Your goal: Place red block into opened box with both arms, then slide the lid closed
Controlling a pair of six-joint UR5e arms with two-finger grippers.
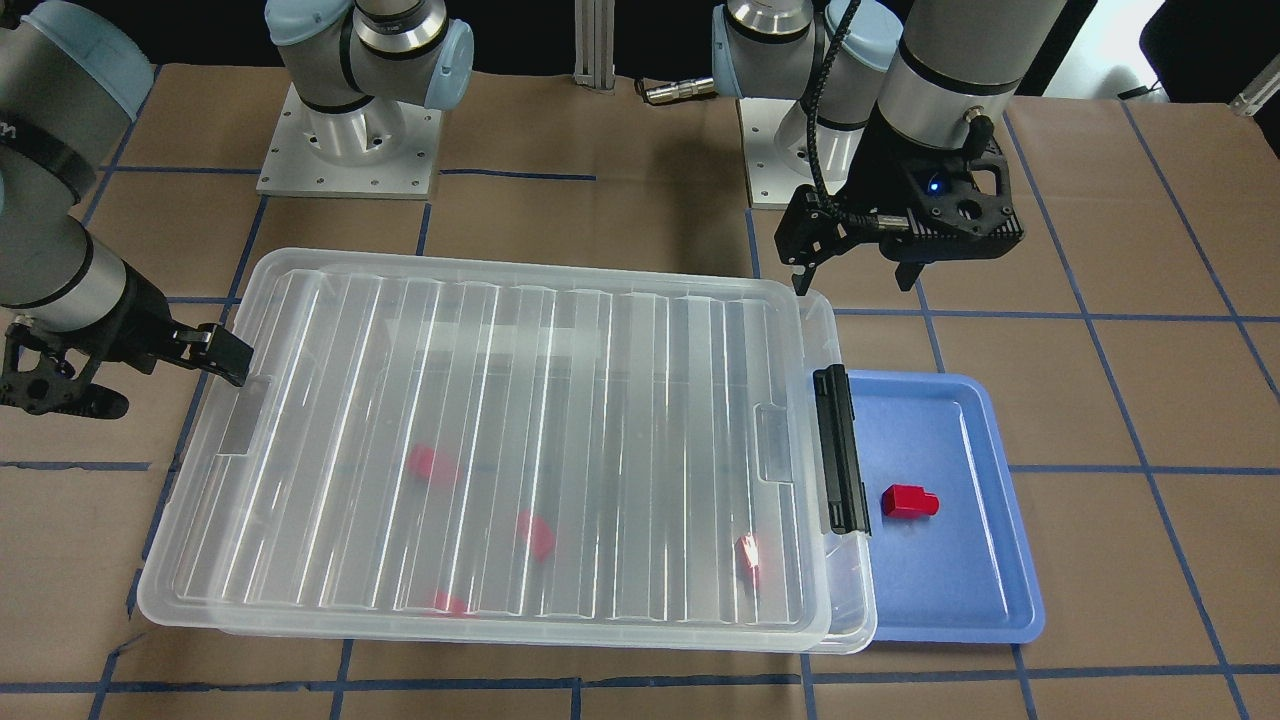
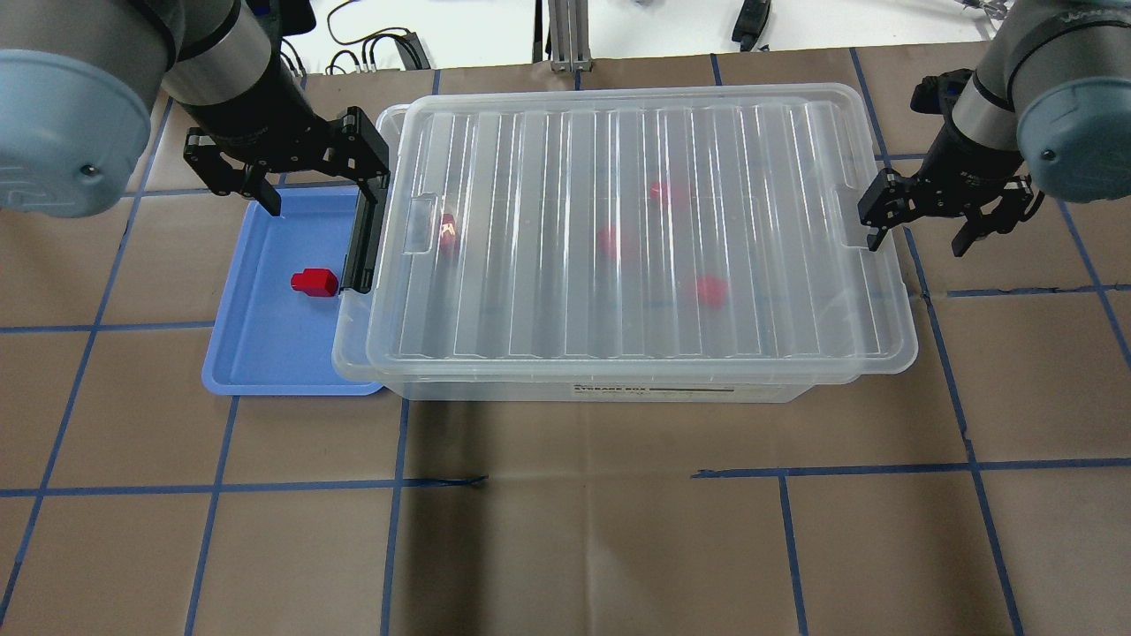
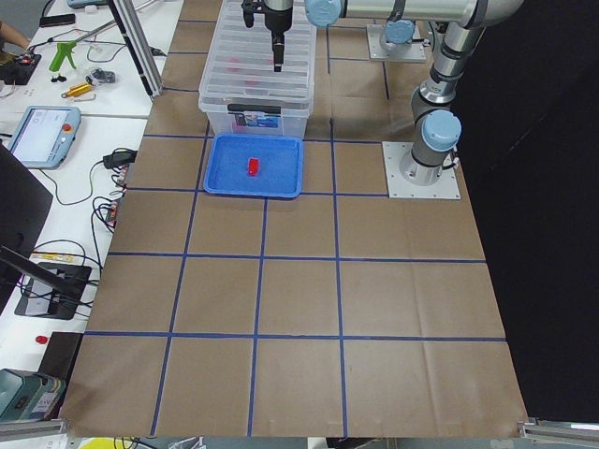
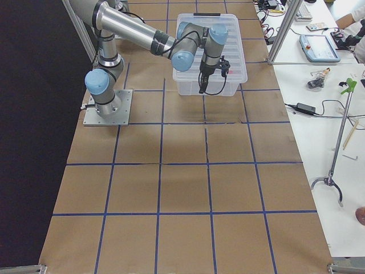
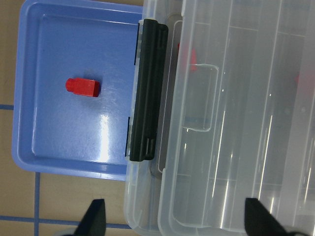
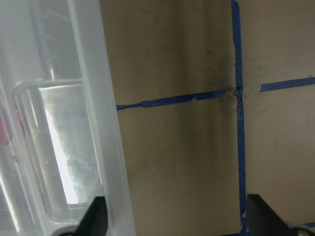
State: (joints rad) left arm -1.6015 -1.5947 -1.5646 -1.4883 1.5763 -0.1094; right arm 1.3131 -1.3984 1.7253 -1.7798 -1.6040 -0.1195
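The clear box (image 2: pixel 618 389) lies across the table's middle with its ribbed lid (image 2: pixel 636 230) over nearly all of it. Only a thin strip shows at the black latch bar (image 2: pixel 360 238) end. Several red blocks show blurred through the lid, one of them (image 1: pixel 537 535) near the centre. Another red block (image 2: pixel 315 282) lies on the blue tray (image 2: pixel 265 353) beside the latch. My left gripper (image 2: pixel 322 185) hangs open over that latch end, empty. My right gripper (image 2: pixel 919 234) is open at the lid's opposite short end, one finger (image 6: pixel 96 216) by the rim.
The blue tray (image 1: pixel 960 600) butts against the box's latch end and partly sits under it. Brown paper with blue tape lines covers the table (image 2: pixel 565 530). Both arm bases (image 1: pixel 350 150) stand behind the box. A bench with tools lines the side opposite the arm bases.
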